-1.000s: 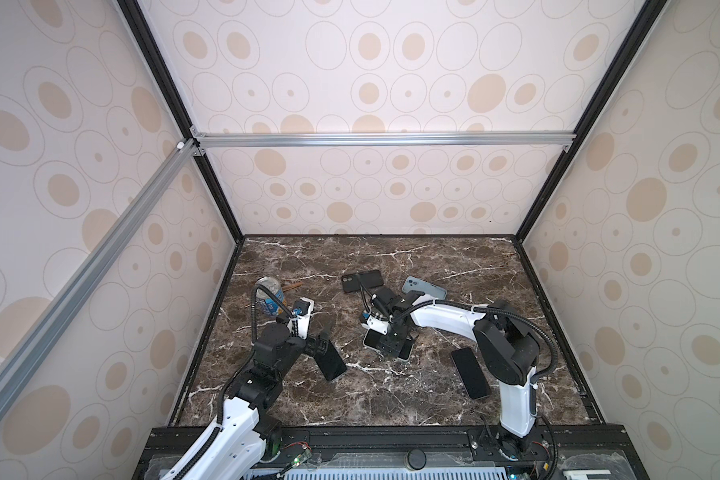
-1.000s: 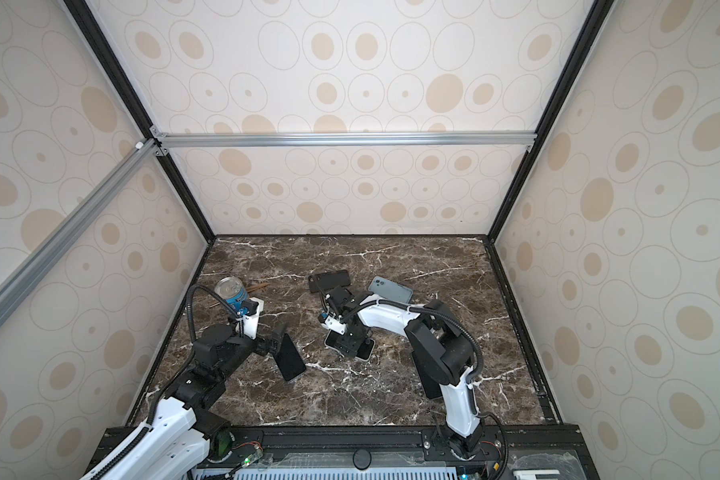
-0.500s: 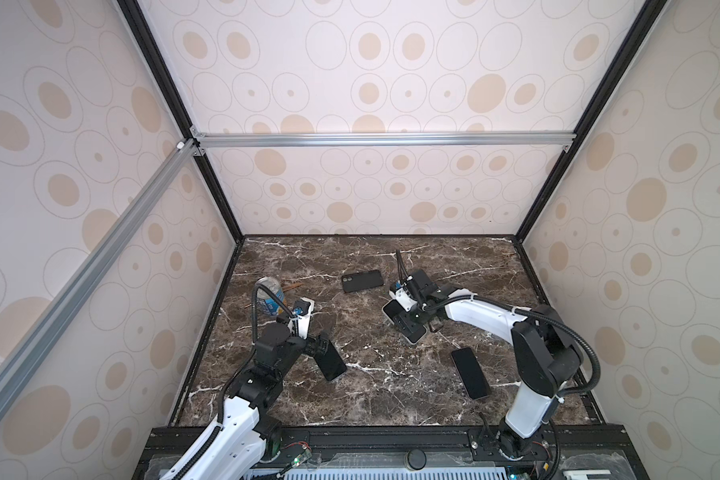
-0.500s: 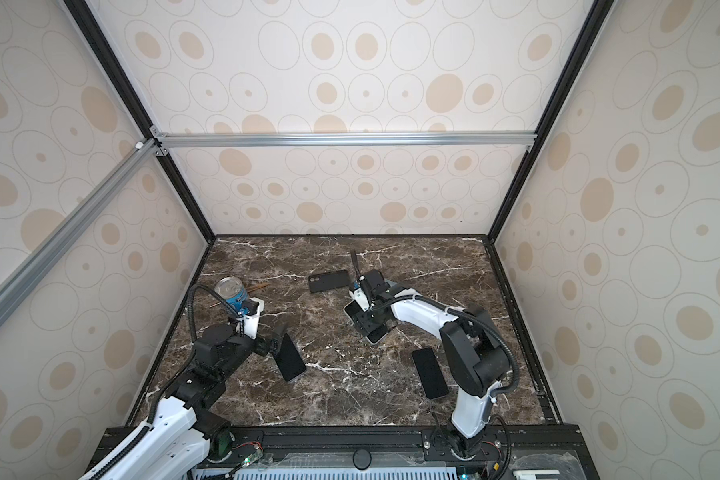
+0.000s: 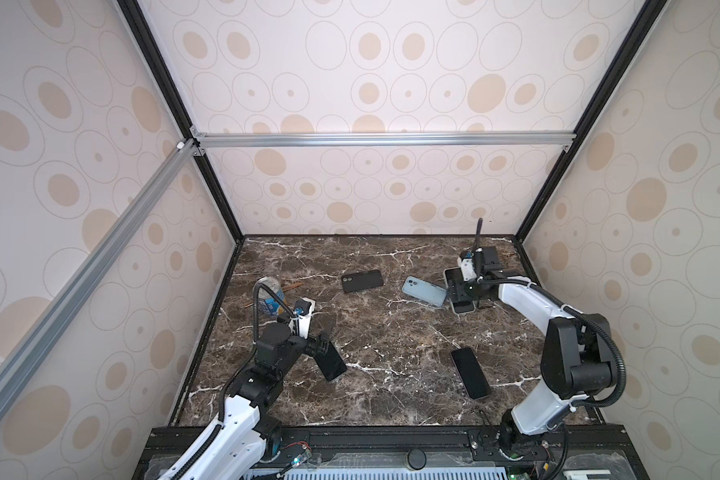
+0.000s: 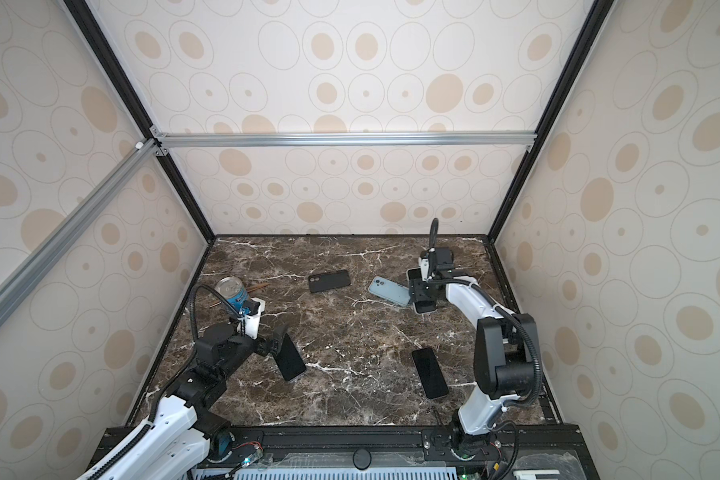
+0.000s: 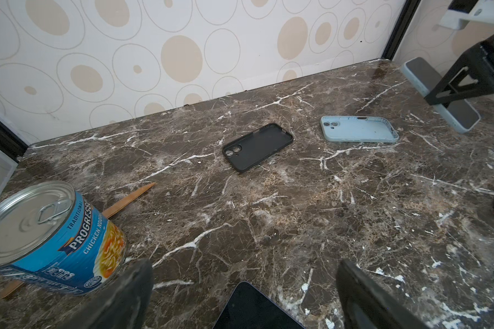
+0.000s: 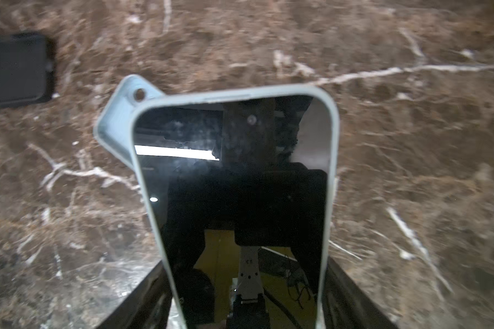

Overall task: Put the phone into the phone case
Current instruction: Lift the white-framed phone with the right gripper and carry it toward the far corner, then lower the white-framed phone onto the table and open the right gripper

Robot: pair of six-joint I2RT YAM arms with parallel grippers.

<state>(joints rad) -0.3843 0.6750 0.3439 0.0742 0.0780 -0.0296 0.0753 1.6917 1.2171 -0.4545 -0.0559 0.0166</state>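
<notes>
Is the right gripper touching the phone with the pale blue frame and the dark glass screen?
Touching. The right wrist view shows the right gripper closed on the pale-blue-framed phone, with its fingers against both long edges.

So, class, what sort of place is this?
Probably a robot test booth: patterned panels on an aluminium frame enclose a marble-look tabletop, with the left arm and right arm mounted at its front.

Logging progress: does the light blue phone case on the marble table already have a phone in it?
No, the light blue phone case lies open side up and empty in the left wrist view, its bare inside showing.
</notes>
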